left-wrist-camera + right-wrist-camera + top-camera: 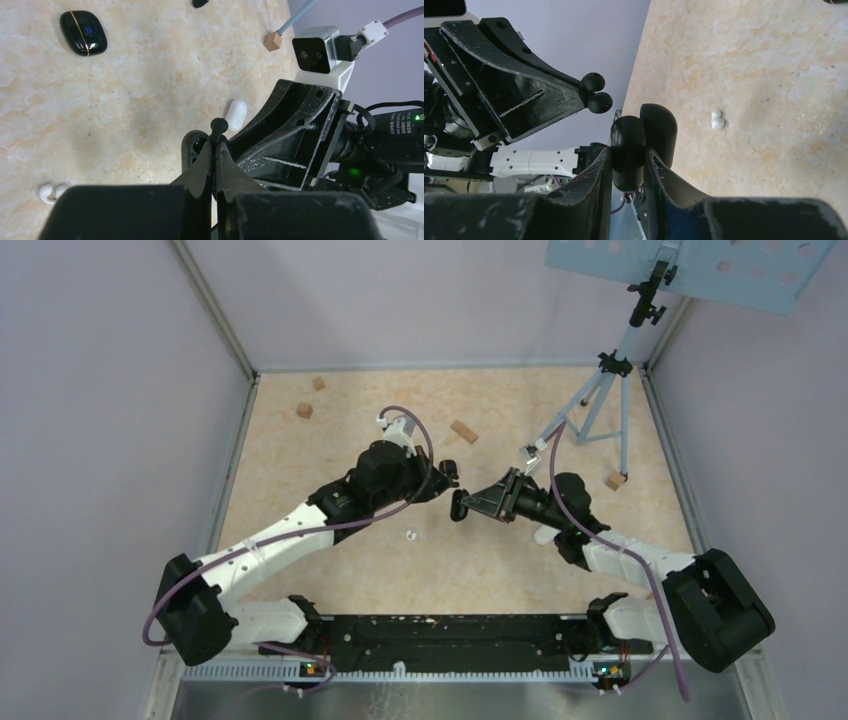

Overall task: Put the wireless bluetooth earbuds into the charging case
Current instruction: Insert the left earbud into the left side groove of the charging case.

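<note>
Over the surface (pixel 500 570), seen from above, the left tool (pixel 447 480) and right tool (pixel 465 506) sit tip to tip.

Left wrist view: the left tool is clenched on a black bud (pixel 218 125). The bud's long side runs along the fingers, and its head points at the open case (pixel 194 150) just beyond.

Right wrist view: the right tool grips that case.

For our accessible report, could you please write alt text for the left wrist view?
The shut left pincer pinches a small black earbud at its tips, close to an open black case held by the right pincer. On the marbled table lie a closed black case, a white case, a white clip-on earbud and a wooden block.
</note>
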Controlling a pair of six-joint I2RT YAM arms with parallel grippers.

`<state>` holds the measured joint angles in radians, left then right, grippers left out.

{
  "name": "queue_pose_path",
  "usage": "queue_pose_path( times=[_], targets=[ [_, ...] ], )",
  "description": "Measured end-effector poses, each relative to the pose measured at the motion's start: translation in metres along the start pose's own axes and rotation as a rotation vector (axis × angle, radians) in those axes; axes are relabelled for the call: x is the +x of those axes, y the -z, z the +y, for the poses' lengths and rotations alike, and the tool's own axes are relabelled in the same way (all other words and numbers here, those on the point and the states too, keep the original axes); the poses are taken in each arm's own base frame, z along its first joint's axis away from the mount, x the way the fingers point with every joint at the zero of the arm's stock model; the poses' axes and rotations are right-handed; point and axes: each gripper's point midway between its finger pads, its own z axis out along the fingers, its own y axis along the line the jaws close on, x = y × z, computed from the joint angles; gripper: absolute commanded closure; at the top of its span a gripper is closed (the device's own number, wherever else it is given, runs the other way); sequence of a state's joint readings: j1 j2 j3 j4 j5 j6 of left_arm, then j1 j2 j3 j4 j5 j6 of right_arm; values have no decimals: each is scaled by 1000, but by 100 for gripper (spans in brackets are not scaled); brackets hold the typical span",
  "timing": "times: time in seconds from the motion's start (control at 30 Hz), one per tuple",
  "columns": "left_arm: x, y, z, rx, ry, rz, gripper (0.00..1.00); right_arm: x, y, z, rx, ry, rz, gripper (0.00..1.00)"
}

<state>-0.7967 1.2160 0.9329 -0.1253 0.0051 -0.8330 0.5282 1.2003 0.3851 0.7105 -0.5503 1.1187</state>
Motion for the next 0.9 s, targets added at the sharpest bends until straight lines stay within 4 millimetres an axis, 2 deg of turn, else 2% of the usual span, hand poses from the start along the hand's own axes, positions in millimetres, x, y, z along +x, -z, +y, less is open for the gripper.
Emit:
queue_pose_path(
  times=[0.37, 0.9],
  targets=[
    [18, -7, 6, -26, -33, 102, 100, 2, 2, -2, 3, -1, -1, 100],
    [23, -5, 11, -33, -83, 131, 100, 2, 3, -1, 5, -3, -1, 100]
  ],
)
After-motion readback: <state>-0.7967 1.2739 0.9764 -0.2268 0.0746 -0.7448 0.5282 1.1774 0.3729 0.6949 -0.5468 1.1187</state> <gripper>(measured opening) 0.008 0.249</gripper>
